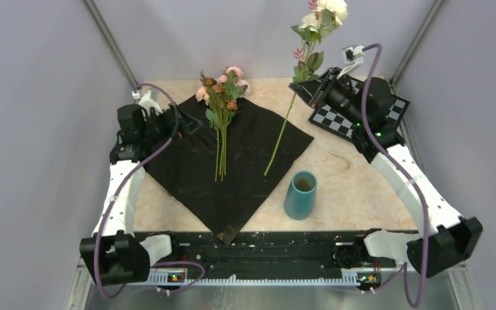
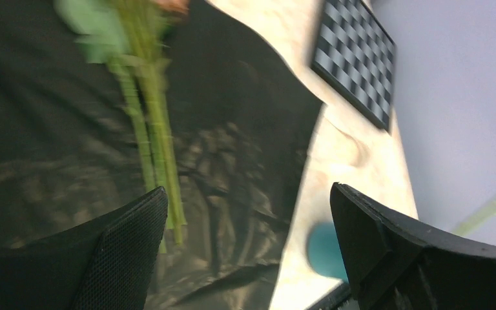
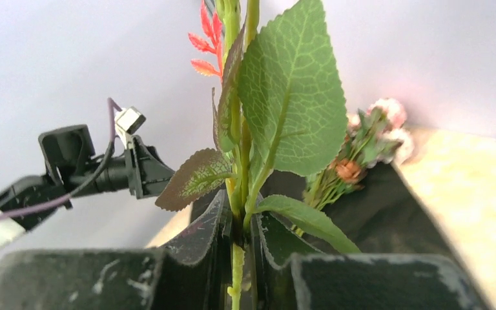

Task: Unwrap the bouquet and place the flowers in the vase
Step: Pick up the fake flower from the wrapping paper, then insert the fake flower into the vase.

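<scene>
Unwrapping looks done: the glossy black wrapping paper [image 1: 232,174] lies open on the bench's left side, with small pink and orange roses [image 1: 221,106] on it. The right gripper [image 3: 239,226] pinches a tall cream rose stem [image 1: 281,135], raised near the far right corner. The left gripper [image 2: 248,197] is spread and empty. The teal cylindrical vase [image 1: 300,194] stands empty near the front edge.

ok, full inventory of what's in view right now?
wrapping paper: one sheet, glossy black, spread flat on the table's left-centre
bunch of roses: one, pink, peach and orange, lying on the paper's far part
single flower stem: one, cream blooms, green leaves, held up, slanting over the paper's right corner
vase: one, teal, upright, right of the paper, empty
checkerboard: one, black-and-white, far right
table: one, beige marbled
left end effector: open, over the paper's left side
right end effector: shut on the single flower stem
</scene>
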`<control>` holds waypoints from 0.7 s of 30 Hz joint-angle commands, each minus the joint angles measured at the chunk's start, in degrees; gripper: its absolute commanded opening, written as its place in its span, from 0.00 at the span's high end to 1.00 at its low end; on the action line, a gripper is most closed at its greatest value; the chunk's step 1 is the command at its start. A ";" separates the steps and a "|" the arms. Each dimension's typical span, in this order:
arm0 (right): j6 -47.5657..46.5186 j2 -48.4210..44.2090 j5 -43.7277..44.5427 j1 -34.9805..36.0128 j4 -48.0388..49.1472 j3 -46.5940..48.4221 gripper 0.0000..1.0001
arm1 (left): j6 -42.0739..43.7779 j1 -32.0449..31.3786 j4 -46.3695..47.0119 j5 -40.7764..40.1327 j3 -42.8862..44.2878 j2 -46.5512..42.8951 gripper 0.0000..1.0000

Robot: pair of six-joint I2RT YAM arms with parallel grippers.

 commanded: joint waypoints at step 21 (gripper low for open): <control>-26.47 -14.80 0.33 0.50 -23.35 16.35 1.00 | 13.81 3.93 -5.14 -23.54 -4.71 -7.14 0.01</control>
